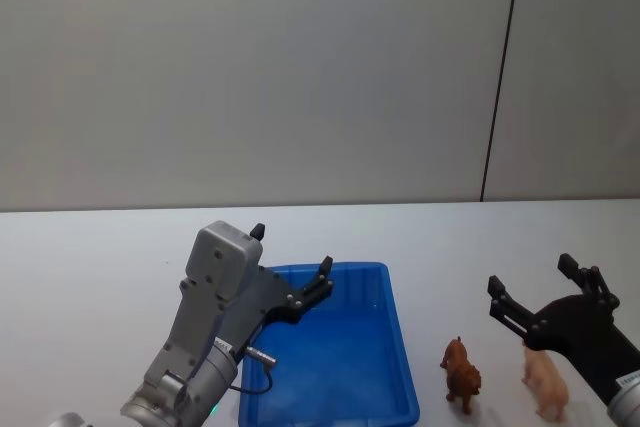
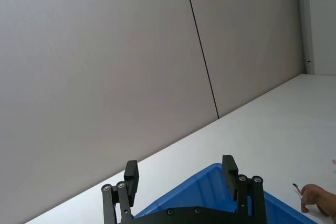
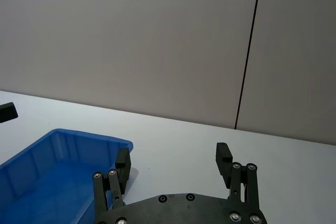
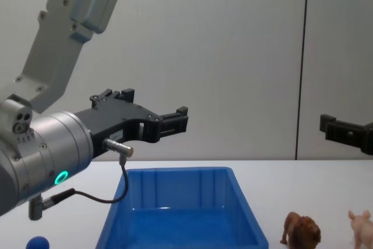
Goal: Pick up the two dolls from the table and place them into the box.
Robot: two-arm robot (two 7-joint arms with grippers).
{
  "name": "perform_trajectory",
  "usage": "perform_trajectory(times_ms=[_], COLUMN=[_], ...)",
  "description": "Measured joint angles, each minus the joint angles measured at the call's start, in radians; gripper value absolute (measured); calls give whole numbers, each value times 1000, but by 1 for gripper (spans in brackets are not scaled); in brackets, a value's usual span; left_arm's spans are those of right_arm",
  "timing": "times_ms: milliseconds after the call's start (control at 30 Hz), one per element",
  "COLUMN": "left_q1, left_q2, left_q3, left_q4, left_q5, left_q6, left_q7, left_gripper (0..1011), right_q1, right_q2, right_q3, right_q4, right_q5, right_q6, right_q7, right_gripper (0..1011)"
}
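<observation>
With lion [image 1: 462,377] and pig [image 1: 545,383] standing on the tabletop [image 1: 100,247] right of the box [image 1: 405,367], the open right pincer [image 1: 528,275] above the pig should lower squarely around its body, while the open left pincer [image 1: 291,247] hovers over the box.

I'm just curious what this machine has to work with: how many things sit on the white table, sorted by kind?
Animal figurines: 2 (brown lion, pink pig)
Blue box: 1
Small blue ball: 1
Total: 4
</observation>
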Motion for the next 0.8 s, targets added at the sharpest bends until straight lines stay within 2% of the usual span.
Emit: perform_trajectory(times_ms=[800], left_q1=[0], left_q2=[0], left_q3=[0], left_q4=[0], left_q5=[0], left_q6=[0], left_q7=[0], left_gripper=[1002], right_q1=[0], right_q2=[0], right_q3=[0], right_q4=[0], right_q5=[0], right_q6=[0], right_q7=[0], right_gripper=[1001])
